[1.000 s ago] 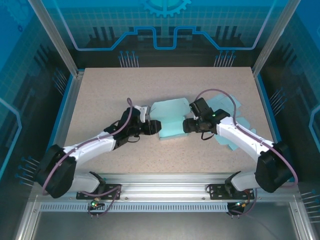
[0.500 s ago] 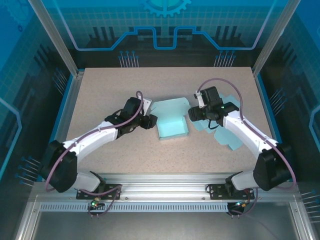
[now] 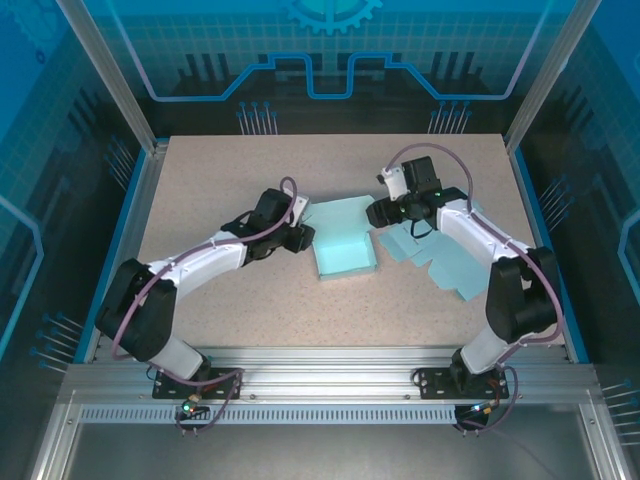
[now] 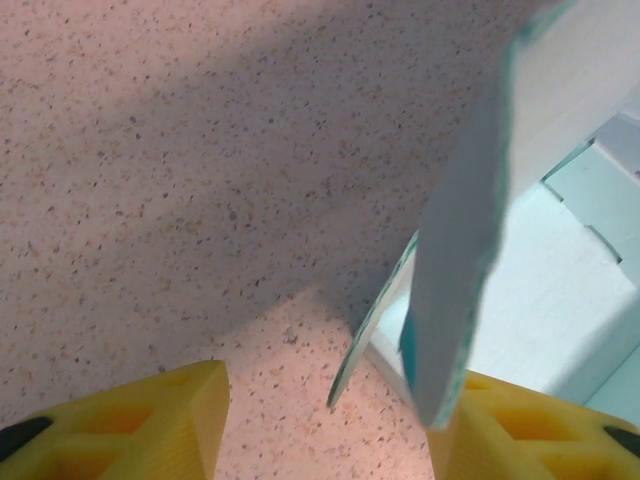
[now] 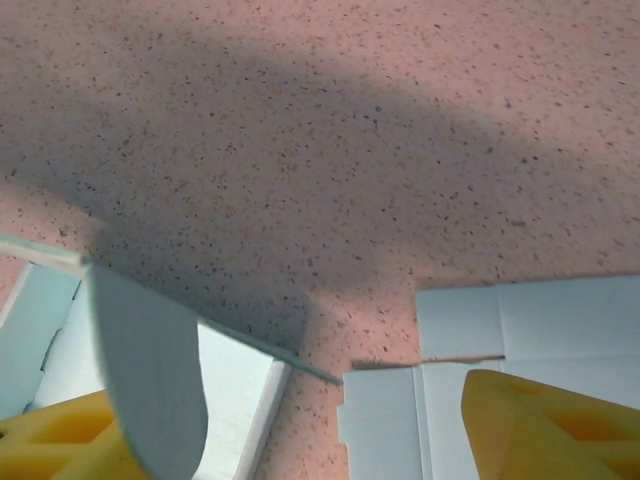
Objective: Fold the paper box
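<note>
Both left gripper (image 3: pixel 303 238) and right gripper (image 3: pixel 377 213) seemingly straddle box flaps (image 4: pixel 470 250).

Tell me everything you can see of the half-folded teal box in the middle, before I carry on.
The paper box is pale teal card, half formed: a shallow open tray with raised walls, a wider panel spread behind. It rests on the speckled table between the arms. A flap on each side stands between the open fingers of the left gripper and right gripper; contact unclear.

Paper box (image 3: pixel 346 257): thin matt teal card. Table (image 3: pixel 250 300): speckled, matt, probably smooth laminate. Rail (image 3: pixel 330 360): satin bare metal.
</note>
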